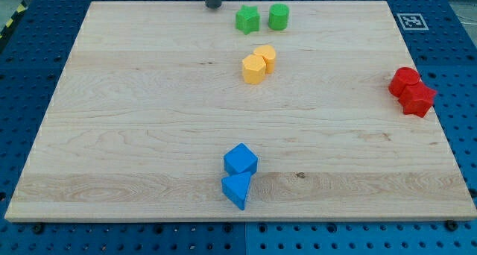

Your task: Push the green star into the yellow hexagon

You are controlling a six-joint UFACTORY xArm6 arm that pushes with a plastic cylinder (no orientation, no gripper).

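Observation:
The green star [247, 19] lies near the view's top, middle of the board. A green round block [279, 16] sits just to its right. Two yellow blocks touch each other below them: the yellow hexagon [265, 57] and another yellow block [253, 69] at its upper right. My tip [214, 6] is at the board's top edge, to the left of the green star and apart from it.
Two red blocks [411, 92] touch each other near the board's right edge. A blue cube [240, 160] and a blue triangular block [237, 189] sit together near the bottom edge. The wooden board [134, 121] lies on a blue perforated table.

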